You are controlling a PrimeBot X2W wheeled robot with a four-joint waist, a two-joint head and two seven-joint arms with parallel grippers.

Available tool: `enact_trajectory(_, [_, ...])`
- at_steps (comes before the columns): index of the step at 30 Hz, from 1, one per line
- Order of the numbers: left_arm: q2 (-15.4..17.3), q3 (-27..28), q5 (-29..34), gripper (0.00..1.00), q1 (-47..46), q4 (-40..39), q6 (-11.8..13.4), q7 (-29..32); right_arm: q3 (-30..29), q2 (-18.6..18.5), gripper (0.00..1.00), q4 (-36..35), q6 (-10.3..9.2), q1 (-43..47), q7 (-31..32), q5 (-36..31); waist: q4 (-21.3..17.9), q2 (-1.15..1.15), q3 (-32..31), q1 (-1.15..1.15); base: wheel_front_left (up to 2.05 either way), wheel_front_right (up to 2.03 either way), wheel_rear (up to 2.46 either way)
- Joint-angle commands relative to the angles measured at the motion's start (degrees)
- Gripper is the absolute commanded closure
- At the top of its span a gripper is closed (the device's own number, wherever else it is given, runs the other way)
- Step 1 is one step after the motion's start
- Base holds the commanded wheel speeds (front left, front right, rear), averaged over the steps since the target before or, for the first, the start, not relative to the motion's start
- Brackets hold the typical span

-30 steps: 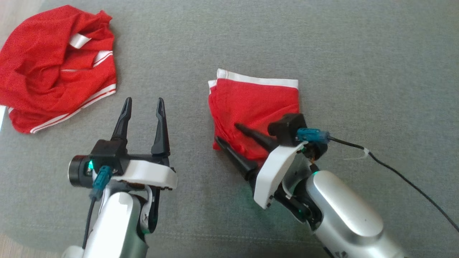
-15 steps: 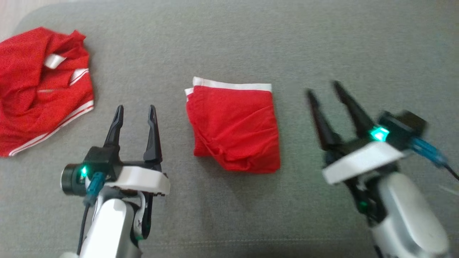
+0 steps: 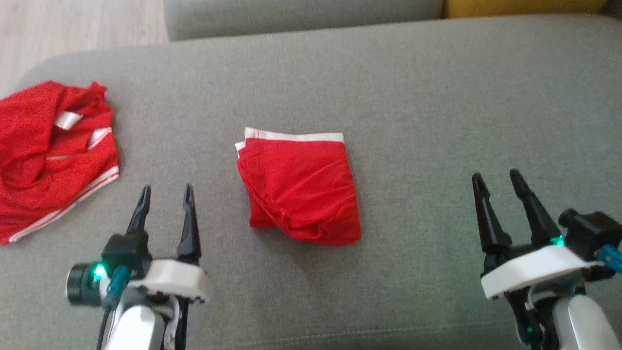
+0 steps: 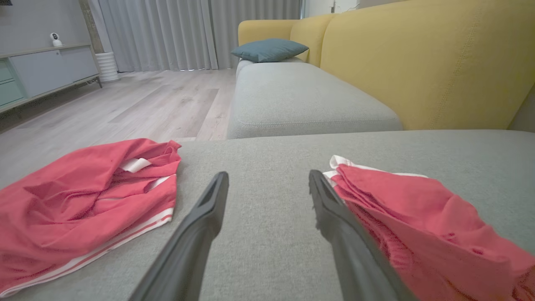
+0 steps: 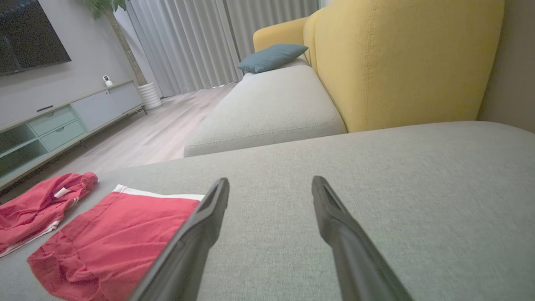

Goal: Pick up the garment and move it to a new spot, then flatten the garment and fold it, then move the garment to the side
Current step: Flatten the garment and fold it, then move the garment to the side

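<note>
1. The folded garment (image 3: pixel 299 187) lies flat in the middle of the grey sofa seat (image 3: pixel 427 112), white waistband on its far edge. The fold looks done.
2. The left gripper (image 3: pixel 166 187) and right gripper (image 3: pixel 495 174) hover on either side of it, both spread and empty, probably to leave the fold undisturbed.
3. A crumpled red garment (image 3: pixel 48 155) sits well apart at the left.

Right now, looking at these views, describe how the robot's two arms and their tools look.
The left tool and right tool each have two long, tapering black fingers on a black base above a curved white collar. The forearms are silver-white. A green light glows on each wrist beside a teal plug.
</note>
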Motion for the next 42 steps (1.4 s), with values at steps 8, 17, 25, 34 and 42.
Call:
enact_trajectory(8, [2.1,2.3,-0.8,0.00,3.4,-2.9,0.8,1.2,0.4,0.9,0.00,-3.8,0.42,3.2,2.1,-1.7,-0.3,0.00,-5.0,0.00,0.00,0.00,0.00])
enact_trajectory(17, [2.8,2.0,-1.1,0.00,5.5,-4.3,1.2,2.4,0.2,1.1,0.00,-6.8,0.42,4.6,2.8,-3.1,-0.4,0.00,-6.1,0.00,0.00,0.00,0.00])
enact_trajectory(25, [3.0,1.8,-1.4,0.00,5.4,-4.9,1.6,2.6,-0.1,1.4,0.00,-7.7,0.42,4.8,3.5,-3.1,-0.4,0.00,-5.5,0.00,0.00,0.00,0.00])
enact_trajectory(34, [3.5,1.5,-0.9,0.00,4.4,-5.5,2.3,2.5,-0.7,1.5,0.00,-7.5,0.42,4.6,4.0,-3.4,-0.1,0.00,-4.7,0.00,0.00,0.00,0.00])
enact_trajectory(42, [3.6,0.9,-0.2,0.00,1.9,-6.7,2.5,2.2,-1.2,0.9,0.00,-7.3,0.42,3.6,4.7,-3.6,2.0,0.00,-2.1,0.00,0.00,0.00,0.00])
